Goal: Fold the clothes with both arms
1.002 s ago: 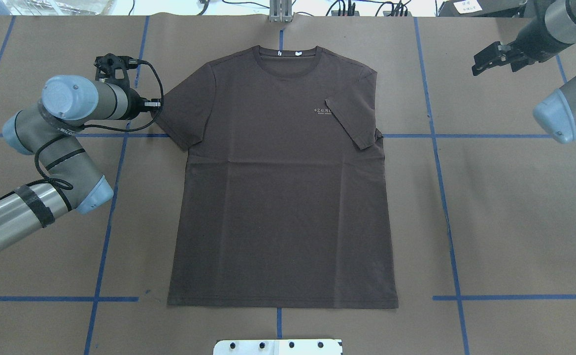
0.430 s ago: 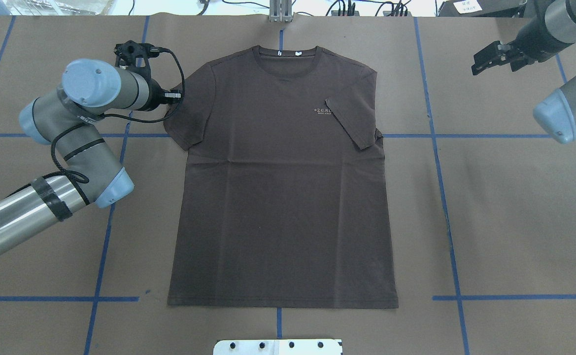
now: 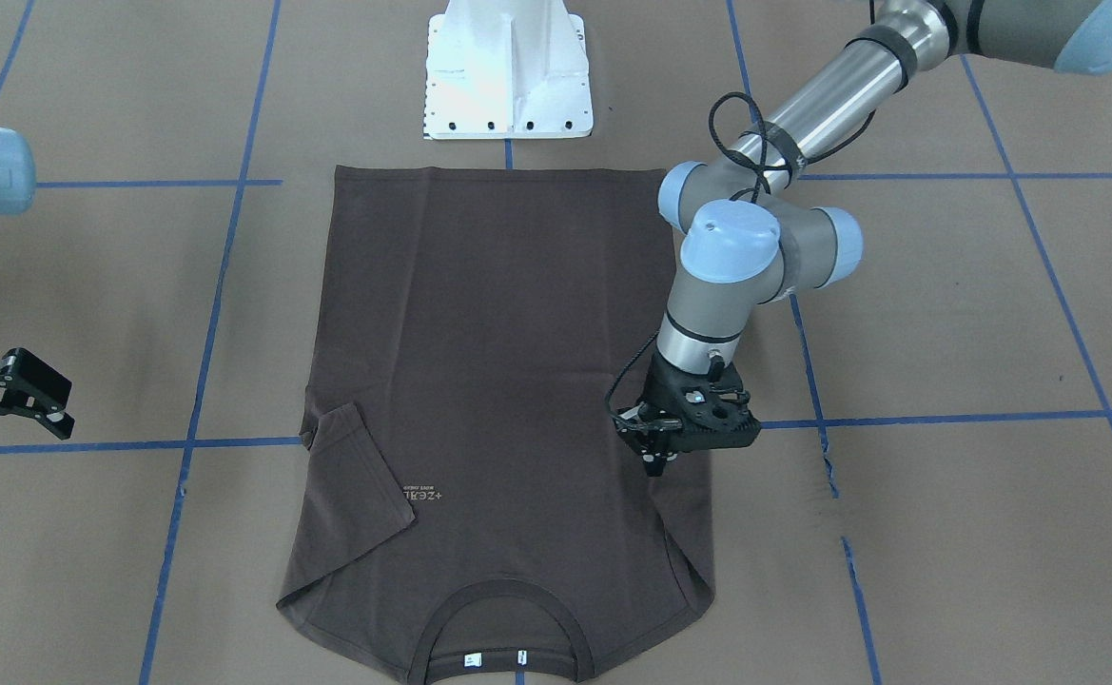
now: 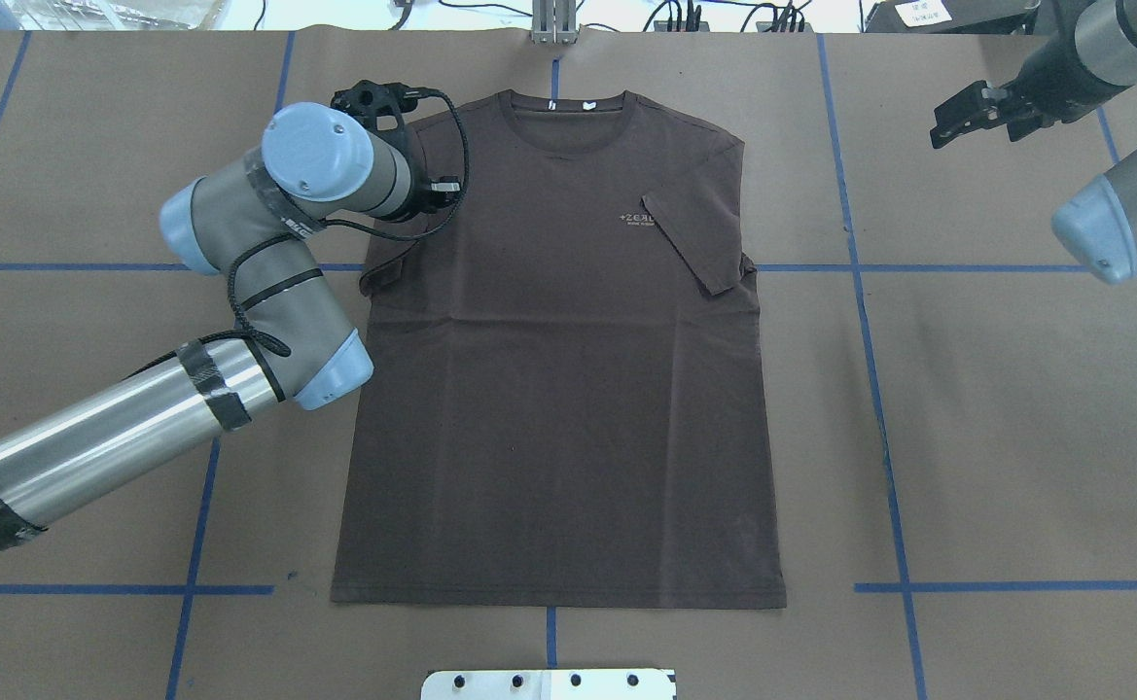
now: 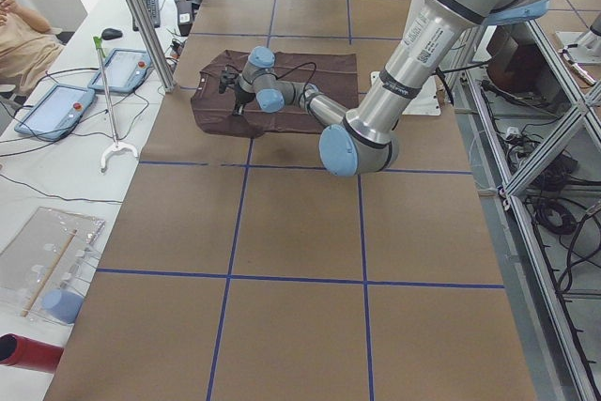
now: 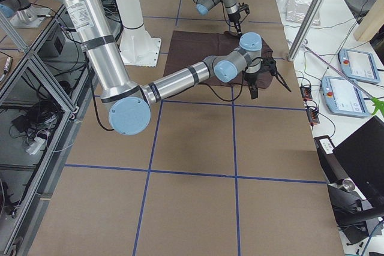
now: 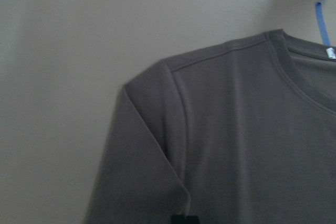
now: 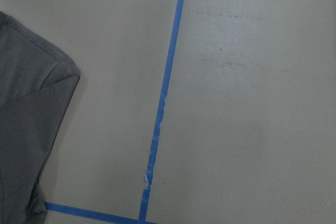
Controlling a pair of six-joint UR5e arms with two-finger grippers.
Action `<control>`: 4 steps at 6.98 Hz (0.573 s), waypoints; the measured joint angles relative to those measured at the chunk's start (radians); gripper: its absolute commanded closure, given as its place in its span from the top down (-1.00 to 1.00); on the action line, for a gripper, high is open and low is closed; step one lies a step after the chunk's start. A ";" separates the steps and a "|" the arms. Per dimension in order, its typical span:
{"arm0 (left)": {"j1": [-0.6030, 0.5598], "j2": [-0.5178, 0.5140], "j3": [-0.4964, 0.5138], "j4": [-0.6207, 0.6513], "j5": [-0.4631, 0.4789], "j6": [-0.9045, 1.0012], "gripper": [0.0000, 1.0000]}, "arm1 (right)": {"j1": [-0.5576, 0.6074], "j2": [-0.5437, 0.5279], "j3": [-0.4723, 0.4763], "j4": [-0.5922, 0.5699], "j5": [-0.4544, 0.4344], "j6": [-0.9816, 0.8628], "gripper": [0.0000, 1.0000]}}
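What I worried about, watching from the side, was the hold on that sleeve: it looked like a thin bite near the hem, and if the cloth slipped out partway across, the left sleeve would probably have flopped back outward or landed crooked. A pull too far toward the middle might also have dragged the shoulder with it and rucked the smooth chest of the T-shirt, leaving this side unmatched to the right sleeve, which lay folded in neatly over the chest beside the pale lettering. The shirt itself lay flat and face up in the middle of the brown-papered table, collar at the far edge from the robot and hem toward its base. The left gripper hung low over the shirt's left shoulder region with its fingers drawn together, and to my eye they were pinched on the sleeve fabric, which rose in a soft fold toward them. The right gripper hovered well off to the side above bare paper, jaws apart, holding nothing and touching nothing.
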 measured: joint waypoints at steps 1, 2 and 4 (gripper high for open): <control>0.012 -0.032 0.037 0.003 0.001 -0.026 -1.00 | 0.000 0.000 -0.001 0.000 0.000 0.001 1.00; 0.017 -0.047 0.058 0.004 0.002 -0.038 0.19 | 0.000 0.001 -0.001 0.000 -0.001 0.002 1.00; 0.018 -0.041 0.056 0.000 -0.003 0.010 1.00 | -0.003 0.003 0.000 0.000 0.000 0.009 1.00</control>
